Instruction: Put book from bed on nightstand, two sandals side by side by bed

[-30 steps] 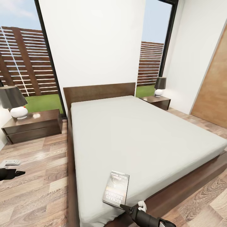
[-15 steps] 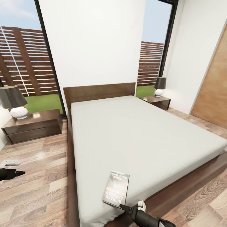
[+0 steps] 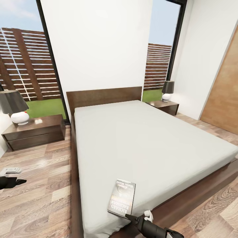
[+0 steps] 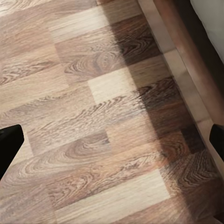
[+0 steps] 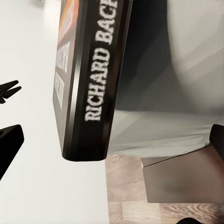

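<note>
Book (image 5: 91,79) spine lettered RICHARD, on pale mattress (image 5: 28,186) edge, open jaws flanking, wood floor (image 5: 126,191) below

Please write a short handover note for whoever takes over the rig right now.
Right tool: open, empty, tips at the near edge of the book.
Left tool: open, empty, over bare wood floor beside the bed frame.
Book: flat on the mattress near the foot corner of the bed, not yet lifted.
Nightstands: one at the left, one far right, each with a lamp.
Done: nothing.
Left: grasp the book, carry it to a nightstand; then find the sandals and set them side by side next to the bed.
</note>
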Available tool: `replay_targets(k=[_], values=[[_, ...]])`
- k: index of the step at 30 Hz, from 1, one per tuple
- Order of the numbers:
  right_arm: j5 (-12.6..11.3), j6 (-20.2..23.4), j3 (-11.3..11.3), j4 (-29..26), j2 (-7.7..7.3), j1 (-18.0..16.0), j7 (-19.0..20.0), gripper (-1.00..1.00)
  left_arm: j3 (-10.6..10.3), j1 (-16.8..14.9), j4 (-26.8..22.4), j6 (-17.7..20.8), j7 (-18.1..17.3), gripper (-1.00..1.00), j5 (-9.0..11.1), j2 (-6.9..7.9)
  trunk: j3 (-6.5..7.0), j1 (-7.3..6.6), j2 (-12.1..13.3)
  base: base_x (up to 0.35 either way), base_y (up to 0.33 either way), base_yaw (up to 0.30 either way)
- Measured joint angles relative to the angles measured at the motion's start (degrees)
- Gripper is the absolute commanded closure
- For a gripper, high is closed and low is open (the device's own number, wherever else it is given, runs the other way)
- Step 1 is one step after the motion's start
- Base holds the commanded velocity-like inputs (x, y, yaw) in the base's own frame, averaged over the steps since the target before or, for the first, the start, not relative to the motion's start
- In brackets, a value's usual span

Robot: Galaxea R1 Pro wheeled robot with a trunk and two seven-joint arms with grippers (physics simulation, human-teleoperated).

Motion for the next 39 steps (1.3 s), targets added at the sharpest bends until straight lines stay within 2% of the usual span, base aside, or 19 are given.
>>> replay_targets(k=[39], values=[[0.1, 0.0, 0.0, -0.1, 0.44, -0.1, 0.1, -1.00, -0.1, 0.0, -0.1, 0.0, 0.0, -1.00, 0.0, 0.00, 0.00, 0.00, 0.0, 0.000, 0.000, 0.000]])
